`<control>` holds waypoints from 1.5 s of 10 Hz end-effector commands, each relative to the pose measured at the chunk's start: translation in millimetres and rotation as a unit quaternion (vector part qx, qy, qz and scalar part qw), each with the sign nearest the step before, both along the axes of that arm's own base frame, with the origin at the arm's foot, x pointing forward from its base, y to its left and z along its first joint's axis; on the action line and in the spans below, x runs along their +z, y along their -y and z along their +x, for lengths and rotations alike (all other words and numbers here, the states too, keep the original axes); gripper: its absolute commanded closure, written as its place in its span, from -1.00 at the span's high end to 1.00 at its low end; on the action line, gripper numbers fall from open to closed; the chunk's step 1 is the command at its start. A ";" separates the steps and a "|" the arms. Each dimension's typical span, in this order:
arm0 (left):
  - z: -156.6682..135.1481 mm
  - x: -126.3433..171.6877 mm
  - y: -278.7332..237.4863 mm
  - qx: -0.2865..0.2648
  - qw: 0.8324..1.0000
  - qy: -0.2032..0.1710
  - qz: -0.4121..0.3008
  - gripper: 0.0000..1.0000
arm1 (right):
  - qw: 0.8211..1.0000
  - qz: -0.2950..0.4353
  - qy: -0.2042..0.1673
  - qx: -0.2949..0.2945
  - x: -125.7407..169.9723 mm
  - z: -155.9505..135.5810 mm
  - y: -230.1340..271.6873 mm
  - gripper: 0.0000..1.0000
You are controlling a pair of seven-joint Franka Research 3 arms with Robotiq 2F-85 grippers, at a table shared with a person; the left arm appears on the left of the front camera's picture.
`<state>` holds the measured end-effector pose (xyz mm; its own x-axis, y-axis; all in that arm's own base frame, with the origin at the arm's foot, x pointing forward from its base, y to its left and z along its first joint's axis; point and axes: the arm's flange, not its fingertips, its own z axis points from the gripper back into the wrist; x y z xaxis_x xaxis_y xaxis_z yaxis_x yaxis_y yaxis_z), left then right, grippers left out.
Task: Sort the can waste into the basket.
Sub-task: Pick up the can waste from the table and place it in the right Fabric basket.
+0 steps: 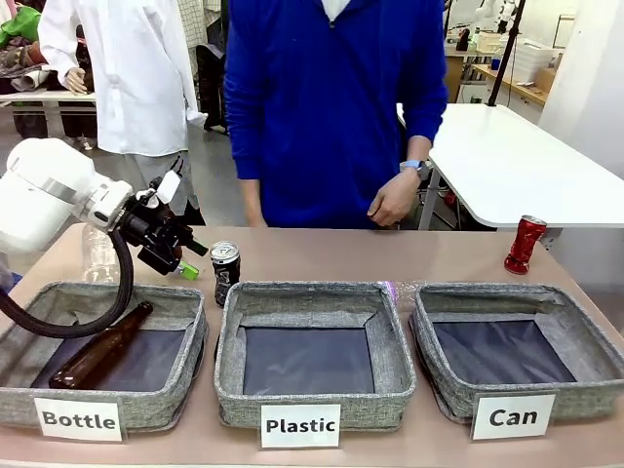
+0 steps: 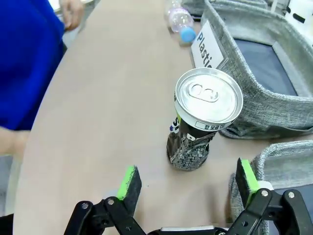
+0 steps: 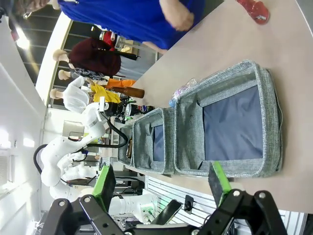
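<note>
Desk (image 1: 322, 255): Plastic basket (image 1: 395, 343) sits between black can (image 1: 225, 270) and Can basket (image 1: 588, 343).
Left gripper (image 2: 186, 176): open, just short of black can.
Right gripper (image 3: 161, 172): open.

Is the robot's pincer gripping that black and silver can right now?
No, the left pincer is open, its green pads apart and short of the black and silver can, which stands upright on the table.

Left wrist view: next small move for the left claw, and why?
Probably ease the left claw forward around the black and silver can: the claw is open, and the can stands upright just ahead, not yet between its pads.
</note>
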<state>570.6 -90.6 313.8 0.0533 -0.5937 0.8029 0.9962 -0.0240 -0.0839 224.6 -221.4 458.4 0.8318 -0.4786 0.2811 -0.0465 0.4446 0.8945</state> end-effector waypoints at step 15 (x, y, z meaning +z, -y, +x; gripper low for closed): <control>12.8 -28.8 58.2 -0.102 0.994 0.012 -0.024 0.30 | 1.000 0.004 0.018 0.001 1.1 0.9 0.3 1.00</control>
